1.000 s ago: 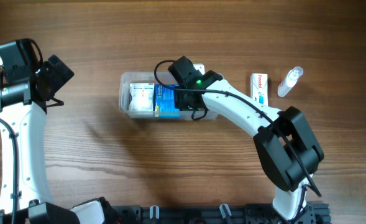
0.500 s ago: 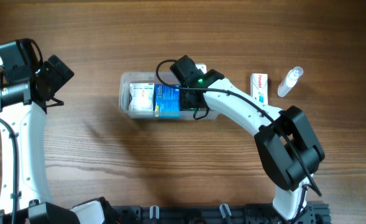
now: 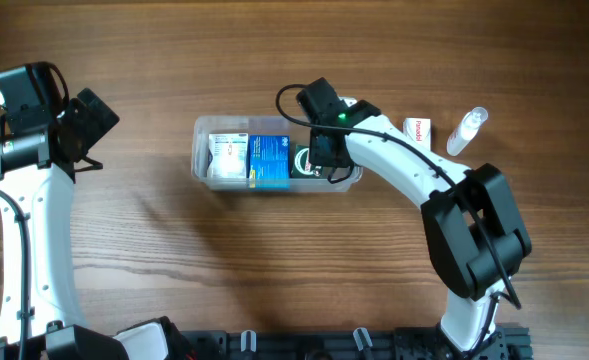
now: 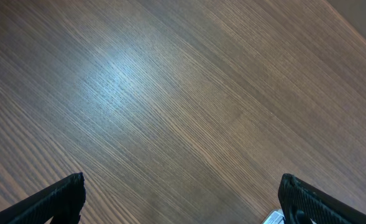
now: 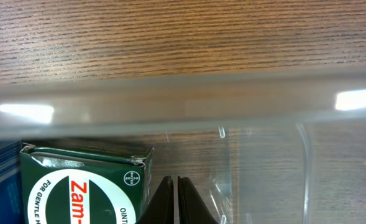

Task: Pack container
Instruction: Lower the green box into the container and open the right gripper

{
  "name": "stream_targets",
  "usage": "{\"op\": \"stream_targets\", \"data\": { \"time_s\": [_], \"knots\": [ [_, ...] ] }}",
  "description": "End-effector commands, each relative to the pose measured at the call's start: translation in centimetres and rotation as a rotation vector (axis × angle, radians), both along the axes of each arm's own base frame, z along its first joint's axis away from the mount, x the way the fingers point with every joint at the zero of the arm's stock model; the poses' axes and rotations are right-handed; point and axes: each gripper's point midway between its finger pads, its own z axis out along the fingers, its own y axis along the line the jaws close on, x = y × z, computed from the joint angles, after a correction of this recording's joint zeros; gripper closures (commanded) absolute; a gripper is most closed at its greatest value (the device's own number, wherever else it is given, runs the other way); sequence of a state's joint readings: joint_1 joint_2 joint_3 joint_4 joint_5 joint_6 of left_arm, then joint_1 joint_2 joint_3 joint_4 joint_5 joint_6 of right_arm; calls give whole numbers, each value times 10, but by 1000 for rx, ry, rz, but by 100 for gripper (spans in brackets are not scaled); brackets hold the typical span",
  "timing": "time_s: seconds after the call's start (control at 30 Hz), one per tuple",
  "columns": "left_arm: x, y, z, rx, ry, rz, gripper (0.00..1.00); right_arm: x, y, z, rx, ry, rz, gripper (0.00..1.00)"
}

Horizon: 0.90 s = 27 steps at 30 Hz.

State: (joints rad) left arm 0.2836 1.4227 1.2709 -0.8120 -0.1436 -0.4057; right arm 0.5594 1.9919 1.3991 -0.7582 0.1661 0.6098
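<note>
The clear plastic container [image 3: 201, 150] lies at the table's middle. Inside it, from left to right, are a white box [image 3: 227, 157], a blue box [image 3: 268, 163] and a dark green box [image 3: 304, 162]. My right gripper [image 3: 326, 166] hangs over the container's right end. In the right wrist view its fingertips [image 5: 177, 200] are shut with nothing between them, just right of the green box [image 5: 83, 186] and inside the container wall [image 5: 170, 102]. My left gripper [image 3: 86, 125] is far off at the left, and its fingers [image 4: 52, 202] stand wide open over bare wood.
A white and blue box [image 3: 418, 140] and a small clear bottle [image 3: 465, 131] lie on the table right of the container. The arms' bases stand at the front edge.
My right gripper has shut empty and shifted right, off the green box. The green box now shows beside the blue one. The left arm has not moved.
</note>
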Motion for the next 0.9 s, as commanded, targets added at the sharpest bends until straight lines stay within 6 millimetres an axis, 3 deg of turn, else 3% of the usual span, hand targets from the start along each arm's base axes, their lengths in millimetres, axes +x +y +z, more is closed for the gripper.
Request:
{"op": "stream_targets", "data": {
  "time_s": [0.0,0.2,0.33,0.87],
  "knots": [
    [-1,1,4,5,-9,0,0,-2,-3,-7,-16,7,-33,96],
    [-1,1,4,5,-9,0,0,-2,-1,-7,3,11,-44,96],
    [-1,1,4,5,-9,0,0,-3,11,-7,68,25,-43,96],
    [-1,1,4,5,-9,0,0,-4,6,-12,53,18,-78,96]
  ]
}}
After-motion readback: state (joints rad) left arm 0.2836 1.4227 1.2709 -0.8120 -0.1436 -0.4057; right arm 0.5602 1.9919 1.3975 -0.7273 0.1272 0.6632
